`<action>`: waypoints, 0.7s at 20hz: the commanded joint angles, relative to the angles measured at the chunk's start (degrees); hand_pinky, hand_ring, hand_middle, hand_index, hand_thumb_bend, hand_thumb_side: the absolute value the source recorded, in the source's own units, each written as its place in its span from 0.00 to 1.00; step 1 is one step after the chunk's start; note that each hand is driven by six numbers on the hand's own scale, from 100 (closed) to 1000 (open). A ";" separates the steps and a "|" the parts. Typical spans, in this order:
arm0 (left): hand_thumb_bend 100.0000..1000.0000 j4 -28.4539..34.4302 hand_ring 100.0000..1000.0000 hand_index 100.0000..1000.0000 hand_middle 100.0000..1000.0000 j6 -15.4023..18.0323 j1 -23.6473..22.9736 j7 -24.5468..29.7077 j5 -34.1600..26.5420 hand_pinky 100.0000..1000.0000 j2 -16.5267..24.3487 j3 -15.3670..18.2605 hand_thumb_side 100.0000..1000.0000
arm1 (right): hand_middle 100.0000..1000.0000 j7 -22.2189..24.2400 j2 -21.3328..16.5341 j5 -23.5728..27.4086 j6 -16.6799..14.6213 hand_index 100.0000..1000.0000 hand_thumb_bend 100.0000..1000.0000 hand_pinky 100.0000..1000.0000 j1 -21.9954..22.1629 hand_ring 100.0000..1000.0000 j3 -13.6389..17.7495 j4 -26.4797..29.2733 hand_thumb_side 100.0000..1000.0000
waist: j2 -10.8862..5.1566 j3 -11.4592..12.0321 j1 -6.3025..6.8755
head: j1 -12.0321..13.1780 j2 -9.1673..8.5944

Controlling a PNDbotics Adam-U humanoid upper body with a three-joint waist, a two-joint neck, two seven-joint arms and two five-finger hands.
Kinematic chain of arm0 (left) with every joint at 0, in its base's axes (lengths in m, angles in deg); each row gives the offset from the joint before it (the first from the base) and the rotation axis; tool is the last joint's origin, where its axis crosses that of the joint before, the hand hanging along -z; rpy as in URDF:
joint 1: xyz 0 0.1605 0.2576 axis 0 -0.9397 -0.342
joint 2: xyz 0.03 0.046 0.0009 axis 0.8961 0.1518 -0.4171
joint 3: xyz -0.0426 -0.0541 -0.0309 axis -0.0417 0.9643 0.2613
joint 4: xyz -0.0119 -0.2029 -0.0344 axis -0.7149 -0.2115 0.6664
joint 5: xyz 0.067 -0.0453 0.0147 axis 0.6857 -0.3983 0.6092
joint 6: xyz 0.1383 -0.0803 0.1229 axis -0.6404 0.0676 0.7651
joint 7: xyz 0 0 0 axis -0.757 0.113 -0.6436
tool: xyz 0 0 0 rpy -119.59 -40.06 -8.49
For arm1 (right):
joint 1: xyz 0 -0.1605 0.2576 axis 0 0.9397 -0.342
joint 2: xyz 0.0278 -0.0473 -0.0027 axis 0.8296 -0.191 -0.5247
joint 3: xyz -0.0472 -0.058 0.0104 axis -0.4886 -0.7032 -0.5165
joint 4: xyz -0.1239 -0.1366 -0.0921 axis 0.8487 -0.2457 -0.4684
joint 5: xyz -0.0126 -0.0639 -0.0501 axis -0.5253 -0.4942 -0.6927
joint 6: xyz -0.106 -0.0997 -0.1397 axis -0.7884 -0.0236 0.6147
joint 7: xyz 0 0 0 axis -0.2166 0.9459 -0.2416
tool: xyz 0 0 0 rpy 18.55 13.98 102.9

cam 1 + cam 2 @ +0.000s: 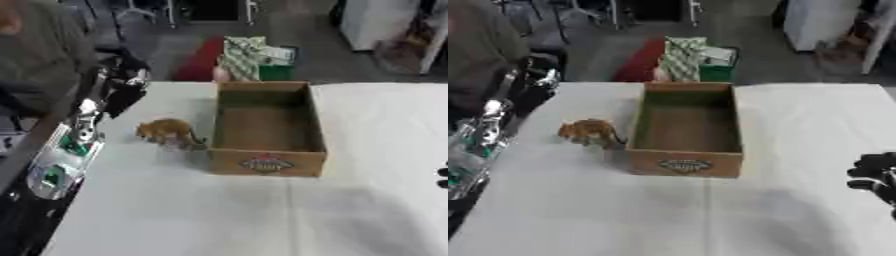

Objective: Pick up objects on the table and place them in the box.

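well left of the black right hand [875,179], fingers curled on nothing, an open brown cardboard box [684,162] is seen, small orange toy animal [588,132] just left of it.

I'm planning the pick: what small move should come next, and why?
Probably lower the left hand toward the orange toy animal. The toy stands on the table beside the box, the box looks empty, and that hand is nearest. The right hand idles far right.

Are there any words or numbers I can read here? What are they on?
Nothing can be read.
The cardboard box has an oval label on its front wall, too blurred to read.
The green and white package beyond the table shows no readable words either.
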 commanded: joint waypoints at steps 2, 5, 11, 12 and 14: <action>0.11 -4.10 0.71 0.74 0.69 1.14 4.51 5.05 9.04 0.69 2.98 -0.91 0.38 | 0.56 0.29 -0.81 -0.38 -0.04 0.65 0.00 0.59 -0.30 0.63 0.06 0.79 0.62 | -1.01 -0.14 -0.15 | 0.20 0.09; 0.22 -8.05 0.73 0.76 0.72 2.90 7.78 10.16 16.26 0.71 3.04 -1.80 0.34 | 0.56 0.43 -0.78 -0.38 -0.02 0.65 0.00 0.59 -0.27 0.63 -0.07 0.77 0.63 | -1.06 -0.29 -0.21 | -0.41 0.96; 0.33 -16.07 0.74 0.78 0.74 6.18 12.80 21.25 29.27 0.72 1.10 -2.71 0.26 | 0.56 0.71 -0.73 -0.50 0.05 0.65 0.00 0.59 -0.11 0.63 -0.29 0.67 0.63 | -1.08 -0.54 -0.22 | -0.86 2.05; 0.33 -17.46 0.74 0.78 0.74 6.43 13.40 22.95 31.09 0.71 0.56 -2.64 0.25 | 0.56 0.74 -0.73 -0.52 0.05 0.65 0.00 0.59 -0.10 0.63 -0.30 0.67 0.63 | -1.09 -0.57 -0.21 | -0.86 2.19; 0.32 -20.01 0.74 0.78 0.73 6.60 14.46 25.53 33.92 0.71 -0.51 -2.25 0.23 | 0.56 0.77 -0.76 -0.54 0.04 0.65 0.00 0.59 -0.07 0.63 -0.33 0.66 0.63 | -1.07 -0.63 -0.18 | -0.75 2.47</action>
